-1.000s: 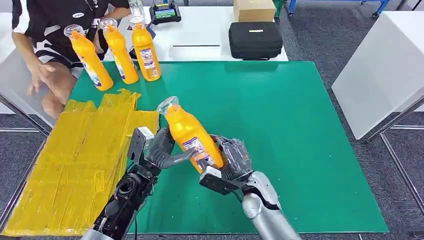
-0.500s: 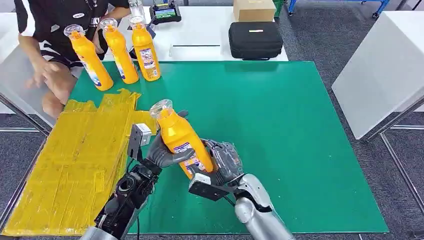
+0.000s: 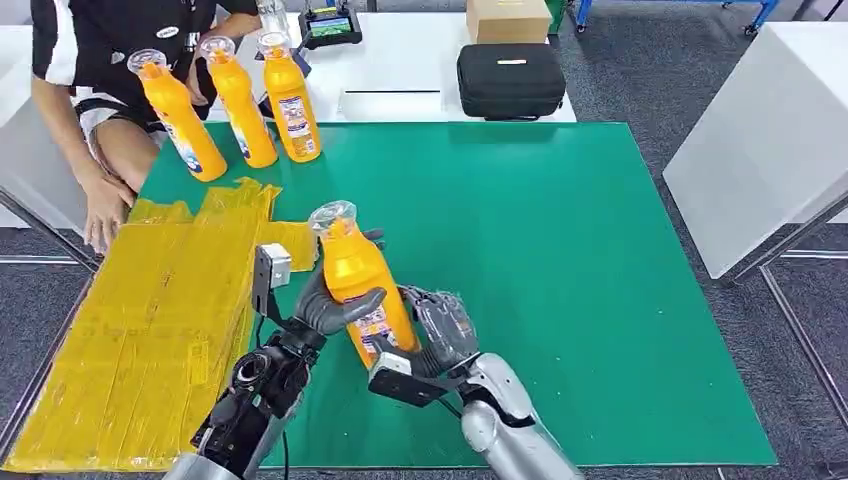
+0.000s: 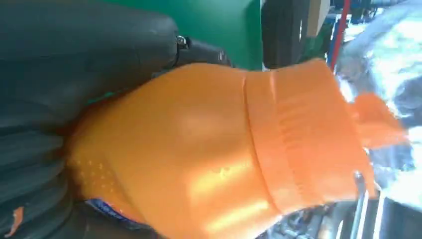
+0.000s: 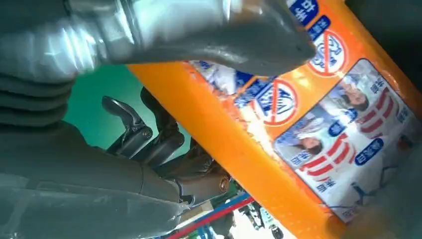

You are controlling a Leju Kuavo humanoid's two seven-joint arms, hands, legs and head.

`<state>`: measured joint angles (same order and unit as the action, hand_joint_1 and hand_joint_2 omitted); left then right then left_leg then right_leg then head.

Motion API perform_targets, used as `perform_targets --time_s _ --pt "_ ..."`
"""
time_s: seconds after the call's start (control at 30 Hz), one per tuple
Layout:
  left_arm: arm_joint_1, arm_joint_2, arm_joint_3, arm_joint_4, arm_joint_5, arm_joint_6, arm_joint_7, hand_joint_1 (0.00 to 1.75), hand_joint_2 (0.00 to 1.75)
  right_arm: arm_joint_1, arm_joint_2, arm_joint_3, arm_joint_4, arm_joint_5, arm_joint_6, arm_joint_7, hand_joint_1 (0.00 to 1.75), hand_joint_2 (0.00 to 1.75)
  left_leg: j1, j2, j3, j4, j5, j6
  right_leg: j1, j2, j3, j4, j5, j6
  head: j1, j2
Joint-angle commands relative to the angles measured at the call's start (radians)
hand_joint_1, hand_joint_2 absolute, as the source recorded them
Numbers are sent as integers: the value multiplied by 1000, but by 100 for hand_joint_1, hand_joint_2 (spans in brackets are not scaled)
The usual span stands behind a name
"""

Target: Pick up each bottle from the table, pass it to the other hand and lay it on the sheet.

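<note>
- Left hand (image 3: 330, 300): reached in from the lower left over the green mat (image 3: 560, 260), its dark fingers and thumb wrapped around the middle of the held bottle (image 3: 362, 285), grasping it; in the left wrist view the hand (image 4: 45, 99) lay against the bottle's orange shoulder (image 4: 199, 159).
- Right hand (image 3: 440, 330): came in from below on a silver forearm, its fingers closed against the lower part of the same bottle, so both hands held it at once; in the right wrist view its grey thumb (image 5: 199, 30) pressed across the label (image 5: 338, 144).
- Held bottle: orange, with a clear cap at the top and a printed label low on its body; nearly upright, tilted slightly, raised above the mat just beside the right edge of the yellow sheet (image 3: 150, 330).
- Three further bottles (image 3: 238, 105): same orange kind, stood upright in a row at the mat's far left corner, beyond the sheet.
- Person (image 3: 110, 70): seated at the far left, one hand resting at the sheet's far edge.
</note>
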<state>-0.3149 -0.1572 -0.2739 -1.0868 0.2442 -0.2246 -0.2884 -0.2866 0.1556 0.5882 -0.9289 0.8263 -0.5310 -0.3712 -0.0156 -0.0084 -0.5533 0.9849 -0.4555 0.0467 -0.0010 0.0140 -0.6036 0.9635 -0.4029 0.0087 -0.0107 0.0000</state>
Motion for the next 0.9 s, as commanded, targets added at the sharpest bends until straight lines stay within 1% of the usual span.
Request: perform_targets --time_s 0.03,0.07,0.1,0.2,0.23,0.33,0.37,0.43,0.47,0.57,0.6,0.63,0.67,0.7,0.77,0.8,0.83,0.87,0.9 --pt "-33 -9 49 38 45 80 -20 175 175 -18 -3 42 71 0 7 -1 175 175 1 0 5 -1 -2 -3 1 -1 5 -1 -2 0 0 0" --pt "-33 -7 47 43 49 84 -25 175 175 -20 -1 39 74 0 7 -2 175 175 1 0 3 -1 -1 -3 1 -1 3 -1 -1 0 0 0" --pt "-34 -6 42 48 54 89 -30 175 175 -21 0 34 78 -1 5 -6 175 175 1 0 6 0 -2 -4 1 -2 6 -1 -2 0 0 0" --pt "-34 -4 32 51 66 95 -38 175 175 -19 -4 10 62 -29 2 -24 175 175 1 0 4 0 -1 -3 1 -2 4 -1 -1 0 0 0" --pt "-34 -2 29 50 68 98 -39 175 175 -19 -7 5 52 -37 3 -29 175 175 2 -1 5 0 -2 -4 2 -3 6 -1 -2 0 0 0" --pt "-34 -2 29 50 69 98 -39 175 175 -24 -10 4 50 -36 5 -29 175 175 1 0 3 0 -1 -3 1 -2 3 -1 -1 0 0 0" --pt "-34 -2 29 50 69 98 -39 175 175 -24 -10 4 50 -36 5 -29 175 175 1 0 5 0 -2 -4 1 -2 6 -1 -2 0 0 0" --pt "-39 0 28 46 74 102 -39 175 175 -29 -16 -11 14 -53 2 -27 175 175 0 0 1 0 0 -2 0 -1 2 -1 0 0 0 0" --pt "-41 1 27 43 78 106 -39 175 175 -31 -20 -17 -6 -65 9 -25 175 175 1 -1 4 0 -1 -3 1 -2 4 0 -2 0 0 0" --pt "-29 4 26 28 81 116 -39 175 175 -16 -36 -44 -85 -107 29 -26 175 175 0 -1 1 0 -1 -2 0 -2 2 0 -1 0 0 0" --pt "-22 6 25 24 81 118 -39 175 175 -4 -42 -54 -113 -119 24 -29 122 175 1 -1 4 1 -2 -4 1 -3 4 0 -2 0 0 0" --pt "-13 7 26 20 82 122 -41 175 175 13 -47 -65 -144 -137 17 -36 2 175 0 -1 2 0 -1 -2 0 -2 2 0 -1 0 0 0" --pt "-3 8 27 16 84 127 -47 175 175 35 -55 -75 -183 -161 20 -47 0 175 1 -1 5 0 -2 -4 1 -3 5 0 -3 1 0 0" --pt "3 9 27 14 85 131 -52 175 175 48 -60 -81 -208 -181 28 -53 0 175 1 -1 2 0 -1 -3 0 -2 3 -1 -1 0 0 0" --pt "7 8 29 14 85 135 -58 175 175 61 -63 -91 -237 -202 29 -58 0 175 1 -1 6 -1 -3 -4 1 -3 7 -1 -3 1 0 0" --pt "7 7 30 14 83 138 -62 175 175 63 -63 -96 -243 -210 28 -59 0 175 1 0 4 0 -2 -3 1 -1 4 -1 -2 0 0 0" --pt "6 5 31 12 74 148 -72 175 175 63 -65 -102 -254 -224 30 -62 0 175 0 -2 3 0 -1 -2 0 -3 3 0 -2 0 0 0" --pt "3 5 30 6 61 161 -81 175 175 60 -66 -108 -263 -233 32 -62 0 175 1 -3 5 0 -2 -4 1 -5 6 0 -3 1 0 0" --pt "2 6 29 2 51 171 -88 175 175 60 -66 -110 -268 -237 32 -63 0 175 0 -2 2 0 -1 -3 0 -2 3 0 -1 0 0 0"
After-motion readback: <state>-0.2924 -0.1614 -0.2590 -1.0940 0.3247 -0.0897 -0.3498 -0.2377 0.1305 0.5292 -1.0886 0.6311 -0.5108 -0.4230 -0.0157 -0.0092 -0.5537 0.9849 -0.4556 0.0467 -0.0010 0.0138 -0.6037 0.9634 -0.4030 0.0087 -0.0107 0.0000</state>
